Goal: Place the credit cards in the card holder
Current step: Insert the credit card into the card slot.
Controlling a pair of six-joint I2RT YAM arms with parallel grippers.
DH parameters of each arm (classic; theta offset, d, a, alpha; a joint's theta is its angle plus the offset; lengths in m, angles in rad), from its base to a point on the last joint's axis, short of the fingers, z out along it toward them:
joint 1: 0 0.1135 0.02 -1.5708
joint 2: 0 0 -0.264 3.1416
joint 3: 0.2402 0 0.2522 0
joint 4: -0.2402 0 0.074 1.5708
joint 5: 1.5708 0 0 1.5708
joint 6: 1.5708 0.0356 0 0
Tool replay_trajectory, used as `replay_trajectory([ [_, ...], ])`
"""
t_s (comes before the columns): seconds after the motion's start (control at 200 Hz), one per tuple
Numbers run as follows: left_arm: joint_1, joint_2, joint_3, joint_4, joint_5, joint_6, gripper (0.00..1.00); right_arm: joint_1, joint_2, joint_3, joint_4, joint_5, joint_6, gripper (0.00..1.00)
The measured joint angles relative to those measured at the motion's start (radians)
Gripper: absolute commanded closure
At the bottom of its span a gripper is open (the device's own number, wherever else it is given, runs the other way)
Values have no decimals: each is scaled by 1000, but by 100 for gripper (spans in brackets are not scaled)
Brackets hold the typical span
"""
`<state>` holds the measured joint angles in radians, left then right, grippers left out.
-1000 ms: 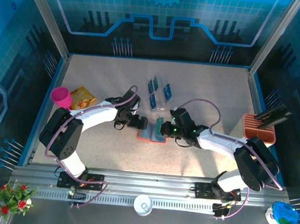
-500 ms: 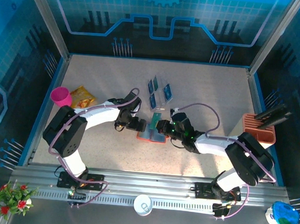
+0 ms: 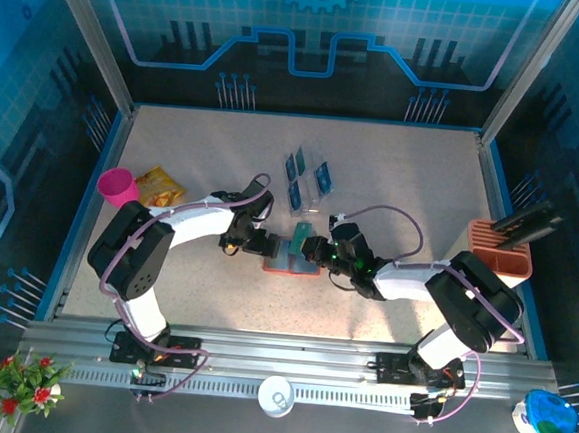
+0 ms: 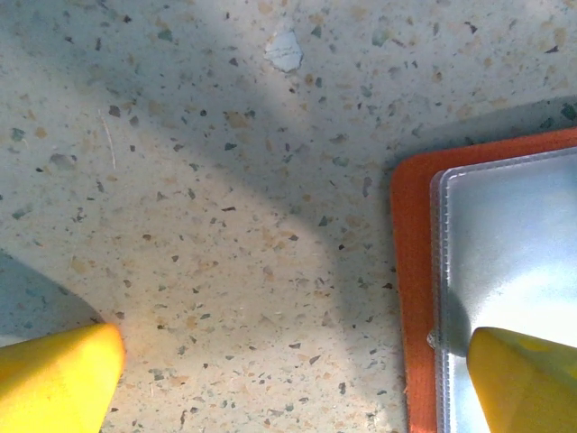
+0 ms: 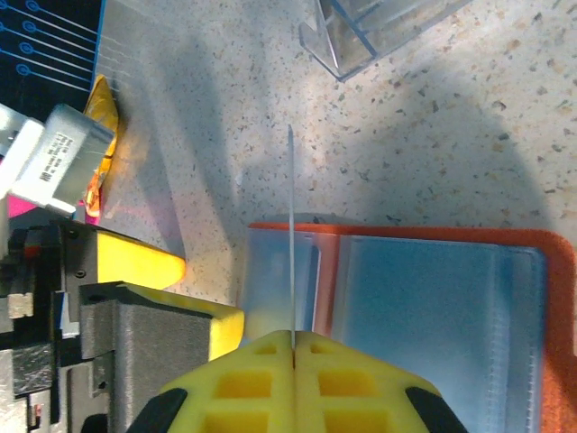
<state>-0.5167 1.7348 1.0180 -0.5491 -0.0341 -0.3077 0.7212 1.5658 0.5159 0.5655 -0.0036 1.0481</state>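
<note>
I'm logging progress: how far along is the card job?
Done: the card holder lies open, left gripper open at its edge. In hand: right gripper pinches one card edge-on above a pocket. Left: seating it, plus several cards at the clear rack.

Overhead, the pale table (image 3: 413, 176) is bright and evenly lit, brightest in a band at 6 o'clock, with dim blue surroundings. From the left wrist, the speckled surface is sharp, a soft shadow sweeps from 11 toward 4 o'clock, and white glare sits on the card holder's (image 4: 411, 271) clear pocket at 3 o'clock. From the right wrist, broad soft shadows lie at 12 and 2 o'clock.
</note>
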Motion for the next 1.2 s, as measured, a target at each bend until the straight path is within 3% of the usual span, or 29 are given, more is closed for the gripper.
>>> replay_trajectory([
  [0.545,-1,0,-6,5,-4,0,1,6,44,-27,56,-6,18,100],
  [1.196,-1,0,-11,12,-7,0,1,7,111,-27,123,-104,37,100],
])
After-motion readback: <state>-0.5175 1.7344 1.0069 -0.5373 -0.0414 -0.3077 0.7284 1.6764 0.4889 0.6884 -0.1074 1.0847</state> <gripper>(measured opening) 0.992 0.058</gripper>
